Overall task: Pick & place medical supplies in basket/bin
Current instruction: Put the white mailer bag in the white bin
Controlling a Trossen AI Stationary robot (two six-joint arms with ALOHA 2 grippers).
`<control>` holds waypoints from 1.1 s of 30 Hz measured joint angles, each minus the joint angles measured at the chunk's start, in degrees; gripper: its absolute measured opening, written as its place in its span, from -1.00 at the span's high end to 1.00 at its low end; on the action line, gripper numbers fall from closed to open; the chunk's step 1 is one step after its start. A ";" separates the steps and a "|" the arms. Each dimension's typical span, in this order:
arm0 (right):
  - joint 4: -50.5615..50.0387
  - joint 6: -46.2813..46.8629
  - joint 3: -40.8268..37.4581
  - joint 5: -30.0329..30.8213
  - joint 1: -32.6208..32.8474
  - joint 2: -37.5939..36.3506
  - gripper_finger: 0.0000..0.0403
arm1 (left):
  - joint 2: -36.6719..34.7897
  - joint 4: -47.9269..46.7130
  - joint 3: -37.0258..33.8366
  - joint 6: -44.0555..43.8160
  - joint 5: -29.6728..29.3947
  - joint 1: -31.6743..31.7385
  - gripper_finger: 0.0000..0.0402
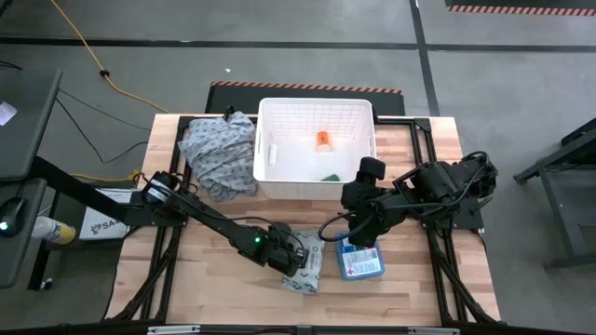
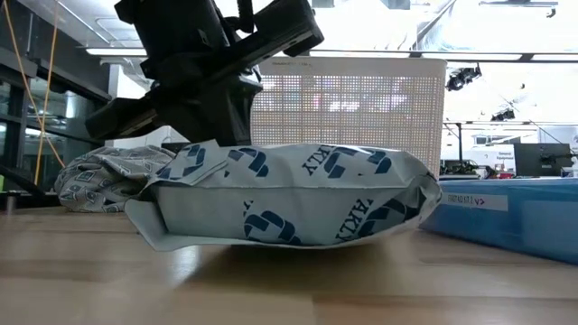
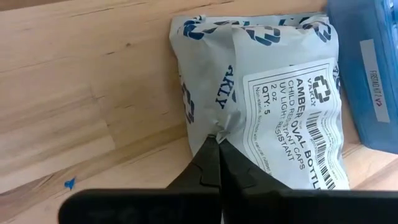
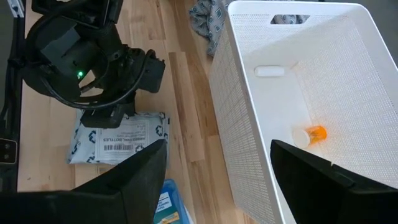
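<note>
The grey-white bottle pack (image 1: 310,270) lies flat on the wooden table near its front edge, label up (image 3: 292,93). My left gripper (image 3: 219,140) is shut on the pack's left side (image 1: 294,261). The blue box (image 1: 361,261) lies just right of the pack. My right gripper (image 4: 219,147) hangs open above the table between the blue box and the white basket (image 1: 268,112), touching nothing. Inside the basket lie the orange bottle (image 1: 321,140), the white tube (image 1: 273,153) and a green tube (image 1: 331,176). My left gripper pinches a puckered fold of the pack's wrapper (image 3: 225,124) between its two fingertips, on the long side that faces the table's left. The fingers slant down from the left. The pack's underside (image 2: 289,242) rests on the table.
A grey patterned cloth heap (image 1: 220,151) lies left of the basket at the table's far left. The blue box (image 3: 367,68) almost touches the pack's right side. Bare wood lies along the front edge and at the right.
</note>
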 joint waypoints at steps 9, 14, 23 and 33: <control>0.00 0.00 0.00 0.04 -0.02 0.00 -0.37 | -0.71 0.24 0.02 0.19 -0.69 -0.02 0.89; -0.02 0.00 0.00 0.04 -0.01 0.00 -0.37 | -2.56 -1.85 -0.15 0.35 -1.05 0.00 0.89; -0.23 -0.02 0.00 0.04 -0.02 0.02 -0.37 | -8.00 -5.78 -0.24 0.02 -3.88 0.00 0.89; -0.23 -1.72 0.00 1.81 -0.02 -0.01 -0.37 | -16.06 -6.31 -0.04 1.75 -9.04 -0.02 0.89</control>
